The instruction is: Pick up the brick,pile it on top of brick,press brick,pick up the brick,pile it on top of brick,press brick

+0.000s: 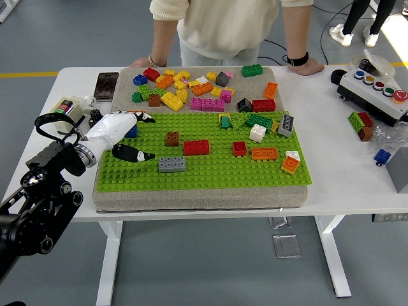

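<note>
Glossy white left hand point(124, 135) with fingers loosely spread, empty, above studded green baseplate point(210, 167), grey rectangular brick point(171, 164) nearby

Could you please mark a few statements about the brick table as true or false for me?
1. The grey brick sits on the green baseplate, apart from the left hand. True.
2. The left hand holds the grey brick. False: its fingers are spread and hold nothing, just left of that brick.
3. The red brick lies right of the brown brick. True.
4. The robot's right hand presses a brick. False: no right hand is in view.
5. The person at the far side is lifting a brick. False: both of the person's hands rest on the table's far edge.
</note>
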Robot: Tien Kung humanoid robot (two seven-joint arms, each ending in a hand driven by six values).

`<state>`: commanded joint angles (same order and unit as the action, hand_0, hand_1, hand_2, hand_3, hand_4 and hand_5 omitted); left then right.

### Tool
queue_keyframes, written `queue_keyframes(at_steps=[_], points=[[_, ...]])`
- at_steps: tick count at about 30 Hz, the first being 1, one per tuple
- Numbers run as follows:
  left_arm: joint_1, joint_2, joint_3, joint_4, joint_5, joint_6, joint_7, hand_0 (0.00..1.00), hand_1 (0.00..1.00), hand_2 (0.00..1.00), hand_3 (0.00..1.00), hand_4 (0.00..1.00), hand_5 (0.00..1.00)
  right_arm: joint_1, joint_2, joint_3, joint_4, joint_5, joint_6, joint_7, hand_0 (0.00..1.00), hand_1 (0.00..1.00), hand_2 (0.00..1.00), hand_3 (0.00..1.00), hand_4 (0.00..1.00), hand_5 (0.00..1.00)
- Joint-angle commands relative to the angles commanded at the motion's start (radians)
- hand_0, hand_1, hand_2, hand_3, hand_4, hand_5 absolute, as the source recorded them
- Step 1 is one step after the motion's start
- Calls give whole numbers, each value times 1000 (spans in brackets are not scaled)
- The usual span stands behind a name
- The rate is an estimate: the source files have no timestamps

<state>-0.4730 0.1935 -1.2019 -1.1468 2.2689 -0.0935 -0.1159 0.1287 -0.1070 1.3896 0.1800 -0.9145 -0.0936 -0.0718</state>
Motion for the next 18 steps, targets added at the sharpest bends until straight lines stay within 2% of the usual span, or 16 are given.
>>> queue_keyframes(at_steps=[2,3,5,8,9,13,14,15,18], points=[[23,15,8,-58,0,-27,3,875,804,798,690,906,300,0,0,1,0,0,0,0,756,688,733,740,998,638],[37,25,14,-88,0,-44,5,891,813,805,630,992,520,-1,0,2,0,0,0,0,756,687,733,740,998,638],[56,38,24,-135,0,-72,5,891,813,805,630,992,520,-2,-1,3,0,0,1,0,756,687,733,740,998,638],[73,48,36,-168,0,-104,3,891,813,805,630,992,520,-3,-1,4,0,0,3,0,756,687,733,740,998,638],[76,48,39,-171,0,-117,2,951,867,856,620,998,637,-3,0,4,0,0,3,0,756,687,733,740,998,639],[81,45,53,-161,0,-155,-4,951,867,856,620,998,637,0,0,2,0,2,2,1,756,687,733,740,998,639],[81,44,57,-156,0,-159,-6,951,867,856,620,998,637,0,-1,2,0,2,2,1,756,687,733,740,998,639],[81,44,58,-155,0,-160,-6,987,910,891,629,998,704,0,-1,2,0,2,2,1,756,688,733,740,998,639],[77,37,64,-141,0,-164,-7,987,910,891,629,998,704,0,-1,3,0,3,4,-1,756,688,733,740,998,639]])
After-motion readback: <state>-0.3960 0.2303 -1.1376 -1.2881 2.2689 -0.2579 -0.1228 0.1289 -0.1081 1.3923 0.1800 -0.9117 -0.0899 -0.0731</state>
